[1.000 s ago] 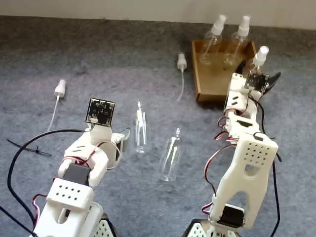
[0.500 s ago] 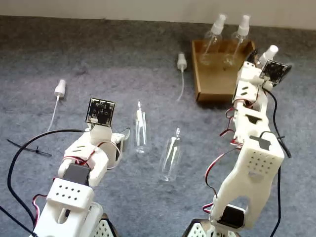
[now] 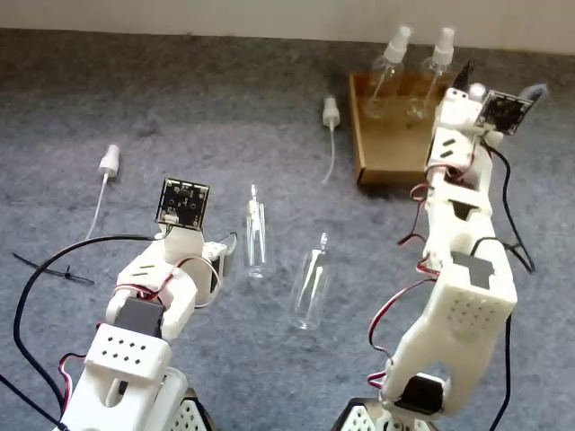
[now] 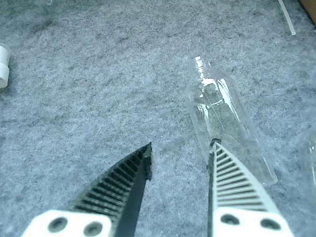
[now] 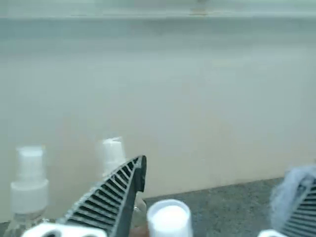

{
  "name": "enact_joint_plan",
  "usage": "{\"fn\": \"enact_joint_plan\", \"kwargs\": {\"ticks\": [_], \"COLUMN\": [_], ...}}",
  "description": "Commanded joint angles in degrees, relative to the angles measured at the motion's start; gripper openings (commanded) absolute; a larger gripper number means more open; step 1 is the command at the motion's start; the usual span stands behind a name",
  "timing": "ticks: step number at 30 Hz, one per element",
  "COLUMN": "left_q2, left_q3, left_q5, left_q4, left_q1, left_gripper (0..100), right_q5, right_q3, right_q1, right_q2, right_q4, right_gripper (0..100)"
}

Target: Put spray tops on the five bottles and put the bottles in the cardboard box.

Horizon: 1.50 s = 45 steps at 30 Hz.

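Where grey carpet (image 3: 180, 108) ends, pale wall (image 5: 197, 89) rises.

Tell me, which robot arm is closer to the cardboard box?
Right. The right gripper is at the edge of the cardboard box. The left gripper sits far off across the table, beside a capless bottle lying down.

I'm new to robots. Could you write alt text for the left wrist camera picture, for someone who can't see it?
An open gripper, one finger black and one white, hangs over a grey felt table beside a clear bottle that lies on its side with no spray top. Part of a white spray top lies farther off on the felt.
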Motion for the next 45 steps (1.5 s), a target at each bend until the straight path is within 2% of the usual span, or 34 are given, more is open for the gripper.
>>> {"fn": "enact_joint_plan", "kwargs": {"ticks": [1,9,22,26,36,40,45], "left_q2": [-0.2,-0.2,-0.5,-0.5,-0.6,-0.6,-0.6], "left_q3": [-0.5,-0.5,0.5,0.6,0.7,0.7,0.7], "left_q5": [-0.4,-0.4,-0.5,-0.4,-0.5,-0.5,-0.5], "left_q4": [-1.1,-1.0,-1.1,-1.1,-1.1,-1.1,-1.1], "left_q1": [1.4,1.2,1.2,1.2,1.1,1.1,1.1], "left_gripper": [18,18,18,18,18,18,18], "right_q5": [2.2,3.1,2.7,2.6,2.7,2.7,2.7], "right_q3": [-0.7,-0.8,-0.8,-0.8,1.7,10.9,30.6], "right_q1": [-2.2,-2.4,-2.8,-2.8,-2.7,-2.8,-2.5], "right_q2": [-4.3,-5.6,-24.7,-34.9,-67.1,-81.1,-97.3], "right_q4": [0.0,0.0,16.8,28.8,70.8,86.6,94.6], "right_gripper": [41.1,41.1,41.1,41.1,41.1,41.1,41.1]}}
